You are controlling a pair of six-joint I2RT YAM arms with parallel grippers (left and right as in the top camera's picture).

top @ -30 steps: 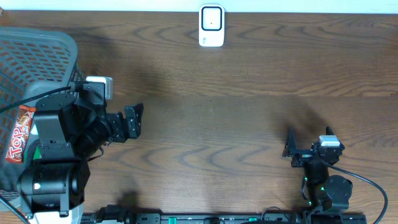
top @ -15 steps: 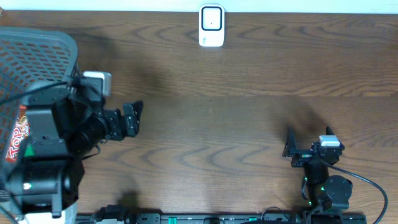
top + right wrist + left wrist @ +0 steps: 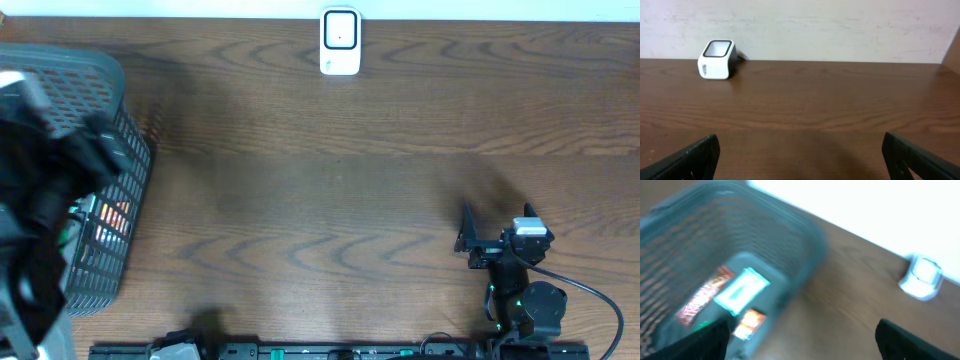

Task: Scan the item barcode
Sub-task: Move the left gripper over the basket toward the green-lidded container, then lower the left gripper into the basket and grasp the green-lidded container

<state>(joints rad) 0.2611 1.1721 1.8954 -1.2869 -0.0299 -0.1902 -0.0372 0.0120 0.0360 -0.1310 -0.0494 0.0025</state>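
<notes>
At the near right the right gripper (image 3: 495, 232) sits idle, jaws wide and empty, well apart from the goods; at the near left the left gripper (image 3: 801, 330), spread and holding nothing, hangs over the basket (image 3: 135, 190); the snack packets (image 3: 702, 299) lie inside it, below and left of its jaws, long axes slantwise though blurred; the left gripper is plainly the nearer; the scanner (image 3: 340, 42) stands far, centre.

L wrist view motion-blurred; overhead & R wrist sharp, even light.
</notes>
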